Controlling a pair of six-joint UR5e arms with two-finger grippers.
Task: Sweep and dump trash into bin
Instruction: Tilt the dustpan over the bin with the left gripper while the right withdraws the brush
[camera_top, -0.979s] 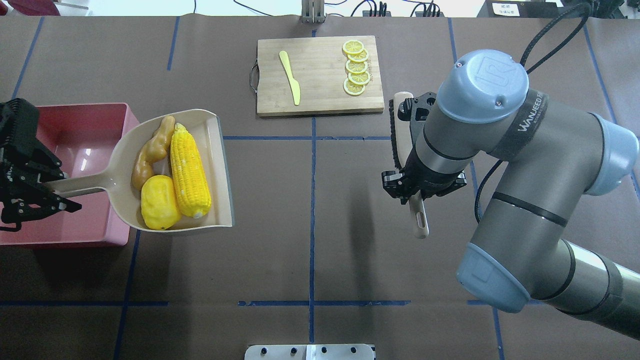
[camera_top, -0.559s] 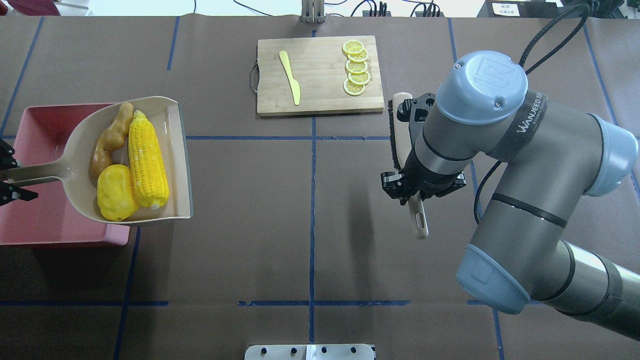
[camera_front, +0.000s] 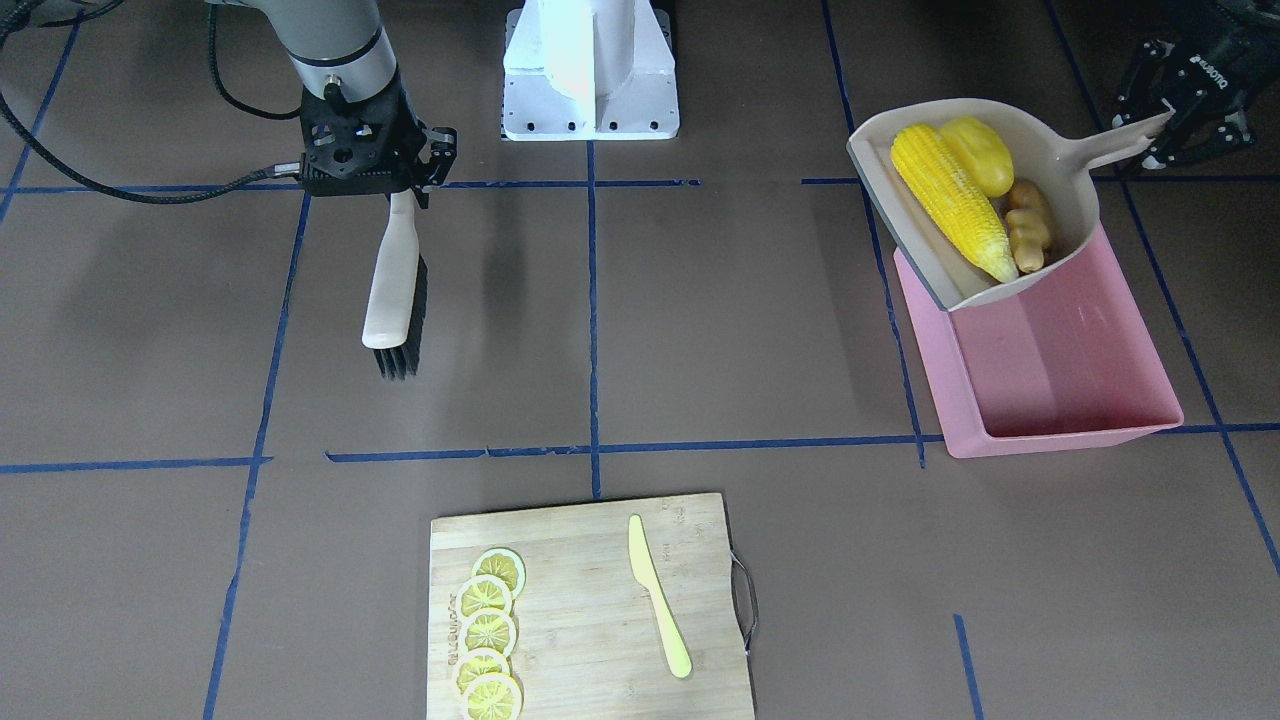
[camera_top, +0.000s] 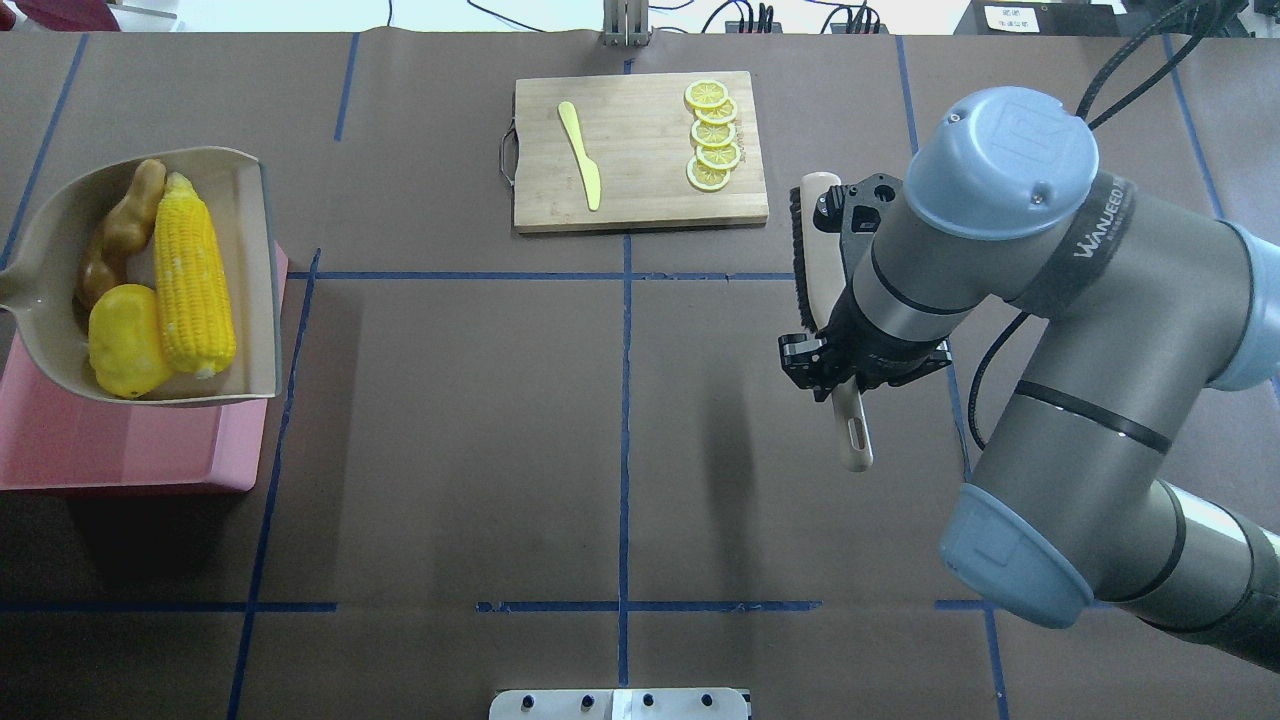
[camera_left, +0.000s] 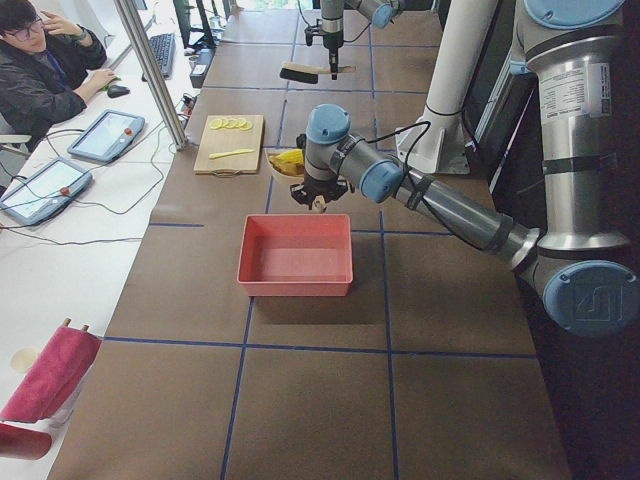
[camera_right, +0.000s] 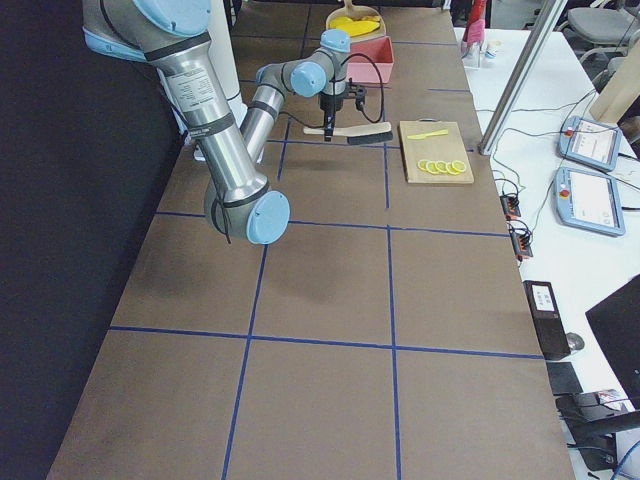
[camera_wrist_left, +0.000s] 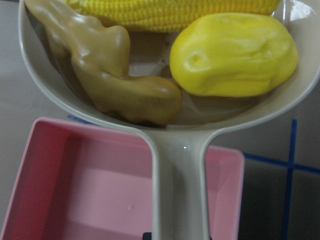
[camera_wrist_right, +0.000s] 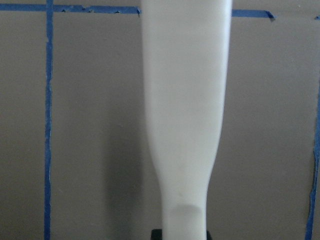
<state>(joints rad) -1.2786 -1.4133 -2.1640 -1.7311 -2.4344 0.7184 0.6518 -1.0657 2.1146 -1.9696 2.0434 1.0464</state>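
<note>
Since a second ago the dustpan (camera_top: 258, 300) has travelled left across the overhead view. It now hangs lifted over the pink bin (camera_top: 130, 450), where before mostly its handle reached that far. The corn cob (camera_top: 192, 300), the yellow lump (camera_top: 125, 340) and the ginger root (camera_top: 120, 235) all lie side by side in the dustpan, none of them in the bin. The left gripper (camera_front: 1165, 128) is clamped on the end of the dustpan's handle. The right gripper (camera_front: 405, 190) is closed on the handle of the brush (camera_front: 392, 290), held over the desk (camera_top: 500, 400) well apart from the bin.
</note>
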